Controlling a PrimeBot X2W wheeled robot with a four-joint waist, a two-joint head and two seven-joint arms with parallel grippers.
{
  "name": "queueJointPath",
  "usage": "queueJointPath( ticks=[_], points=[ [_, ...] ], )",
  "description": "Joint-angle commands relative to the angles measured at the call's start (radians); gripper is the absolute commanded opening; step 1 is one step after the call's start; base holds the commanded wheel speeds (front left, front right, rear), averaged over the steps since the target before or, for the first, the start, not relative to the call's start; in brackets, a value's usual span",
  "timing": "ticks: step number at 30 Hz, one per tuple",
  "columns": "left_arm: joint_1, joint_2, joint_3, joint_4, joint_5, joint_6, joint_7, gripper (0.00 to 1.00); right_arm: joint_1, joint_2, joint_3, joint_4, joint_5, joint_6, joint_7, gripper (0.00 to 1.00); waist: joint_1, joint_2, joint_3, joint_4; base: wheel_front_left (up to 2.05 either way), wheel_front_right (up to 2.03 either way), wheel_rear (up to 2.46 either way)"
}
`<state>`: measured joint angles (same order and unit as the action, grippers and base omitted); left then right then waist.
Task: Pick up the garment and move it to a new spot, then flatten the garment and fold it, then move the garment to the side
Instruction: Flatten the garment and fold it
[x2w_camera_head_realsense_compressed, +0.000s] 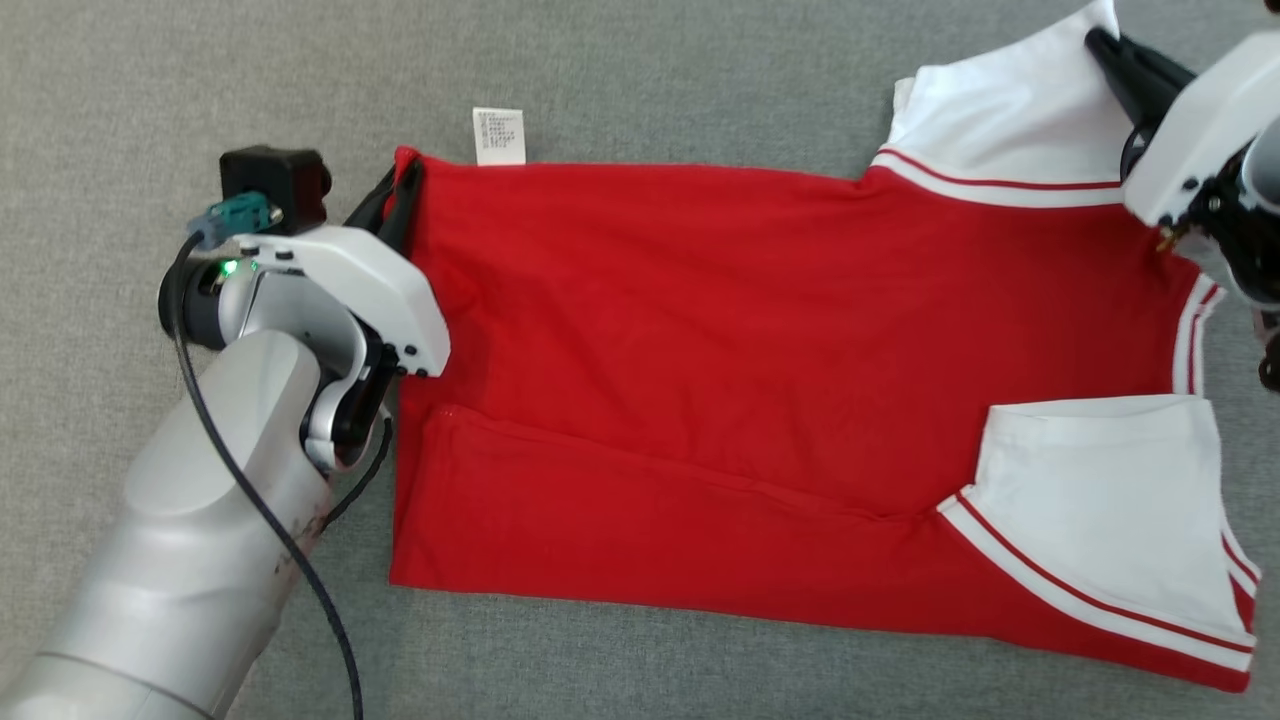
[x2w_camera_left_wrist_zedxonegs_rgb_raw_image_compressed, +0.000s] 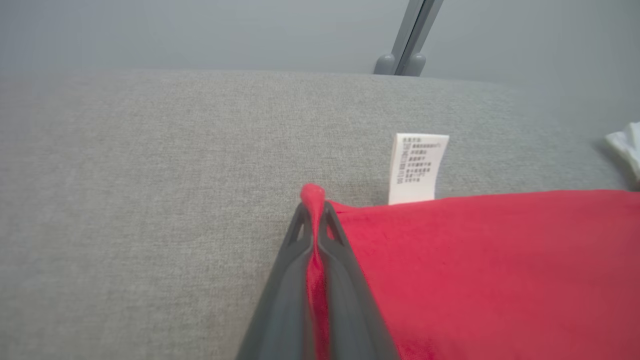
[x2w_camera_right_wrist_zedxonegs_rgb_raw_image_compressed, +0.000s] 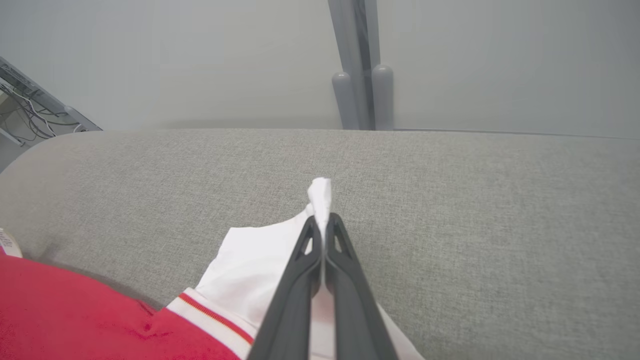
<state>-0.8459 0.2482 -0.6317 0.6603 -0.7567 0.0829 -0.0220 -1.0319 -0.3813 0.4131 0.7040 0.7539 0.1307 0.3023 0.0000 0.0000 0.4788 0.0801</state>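
**Both claws clamped on the far edge**

My left gripper (x2w_camera_left_wrist_zedxonegs_rgb_raw_image_compressed: 313, 210) is pinched tight on the red hem corner of the garment (x2w_camera_head_realsense_compressed: 700, 330). A care label (x2w_camera_left_wrist_zedxonegs_rgb_raw_image_compressed: 417, 167) pokes out just beside it. My right gripper (x2w_camera_right_wrist_zedxonegs_rgb_raw_image_compressed: 322, 222) is pinched on a white sleeve (x2w_camera_head_realsense_compressed: 1010, 110) tip. Bare grey cushion (x2w_camera_head_realsense_compressed: 700, 70) lies beyond both sets of fingertips. The garment lies flat between the 2 claws, its long axis running from one claw to the other.
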Motion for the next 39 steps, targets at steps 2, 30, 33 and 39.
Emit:
queueJointPath(
  ticks=[2,30,33,39],
  points=[
    [0.031,0.021,0.009,-0.018,-0.015,-0.004,-0.007,0.0,0.057,-0.029,0.02,-0.058,0.052,0.0,-0.022,0.0,0.0,0.0,-0.038,-0.021,0.0,0.0,0.0],
    [0.464,0.155,0.084,-0.426,-0.131,0.034,-0.129,0.0,0.658,-0.155,-0.014,-0.621,0.24,0.0,-0.192,0.0,0.0,0.0,-0.185,-0.085,0.0,0.0,0.0],
    [0.509,0.163,0.092,-0.449,-0.147,0.044,-0.142,0.0,0.71,-0.156,-0.019,-0.652,0.228,0.0,-0.195,0.0,0.0,0.0,-0.191,-0.09,0.0,0.0,0.0],
    [0.579,0.169,0.09,-0.466,-0.161,0.05,-0.153,0.0,0.785,-0.15,-0.03,-0.676,0.206,0.0,-0.19,0.0,0.0,0.0,-0.199,-0.1,0.0,0.0,0.0]
  ],
)
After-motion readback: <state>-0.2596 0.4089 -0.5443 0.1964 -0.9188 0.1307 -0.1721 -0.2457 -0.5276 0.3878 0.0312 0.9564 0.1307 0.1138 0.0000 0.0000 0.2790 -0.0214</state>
